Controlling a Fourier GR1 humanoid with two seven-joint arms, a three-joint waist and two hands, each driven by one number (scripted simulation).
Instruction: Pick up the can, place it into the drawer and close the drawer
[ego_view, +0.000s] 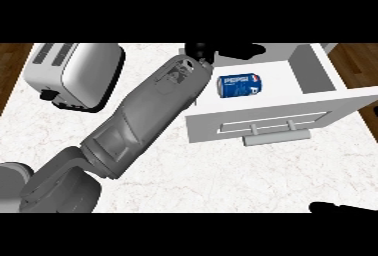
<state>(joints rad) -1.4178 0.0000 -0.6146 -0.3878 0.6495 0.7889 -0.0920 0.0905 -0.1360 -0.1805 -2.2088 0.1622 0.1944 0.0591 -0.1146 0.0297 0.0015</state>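
White marble counter (221, 170) — wood floor (15, 60) | can (239, 85) in drawer (310, 102) | left robot hand (198, 51) perhaps curled — cannot tell

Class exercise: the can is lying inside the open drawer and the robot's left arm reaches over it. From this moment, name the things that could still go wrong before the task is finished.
1. The left hand and its forearm are still over the open drawer; closing now might catch them.
2. The can lies on its side, so it may roll when the drawer moves.
3. The toaster stands close beside the left forearm, which could brush it while pulling back.
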